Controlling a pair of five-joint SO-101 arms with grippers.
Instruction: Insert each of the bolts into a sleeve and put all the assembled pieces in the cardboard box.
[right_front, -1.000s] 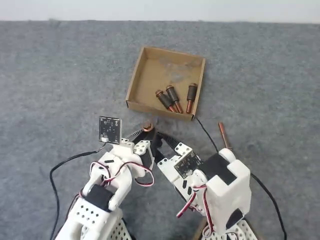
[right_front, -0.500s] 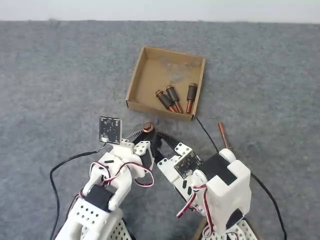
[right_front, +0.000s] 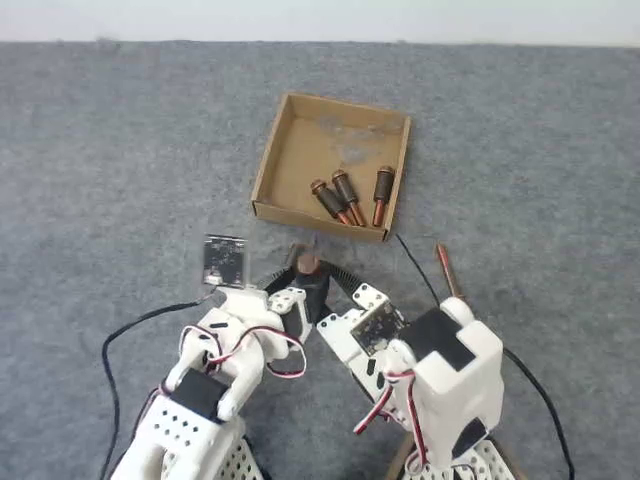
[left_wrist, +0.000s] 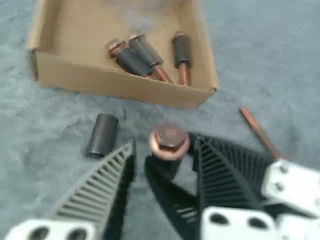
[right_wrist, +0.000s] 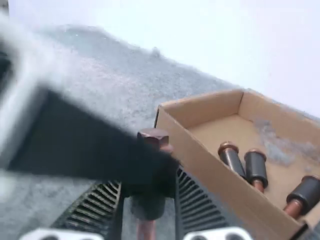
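A copper bolt (right_front: 307, 264) sits head-up in a dark sleeve (right_wrist: 148, 202), just in front of the cardboard box (right_front: 272, 150). My right gripper (right_wrist: 147, 192) is shut on that sleeve, and the bolt's tip pokes out below. My left gripper (left_wrist: 162, 152) stands open around the same piece, with a gap beside its grey finger (left_wrist: 107, 182). Three assembled pieces (right_front: 350, 196) lie in the box. A loose sleeve (left_wrist: 102, 135) lies on the carpet by the box's front wall. A bare bolt (right_front: 447, 270) lies to the right of the arms.
Grey carpet (right_front: 130, 150) covers the table. A black cable (right_front: 415, 265) runs from the box's near right corner back past the right arm, close to the bare bolt. Another cable (right_front: 130, 325) loops left of the left arm.
The held bolt and sleeve have shifted slightly right and toward the arms. The left wrist has moved with them and is blurred in the right wrist view.
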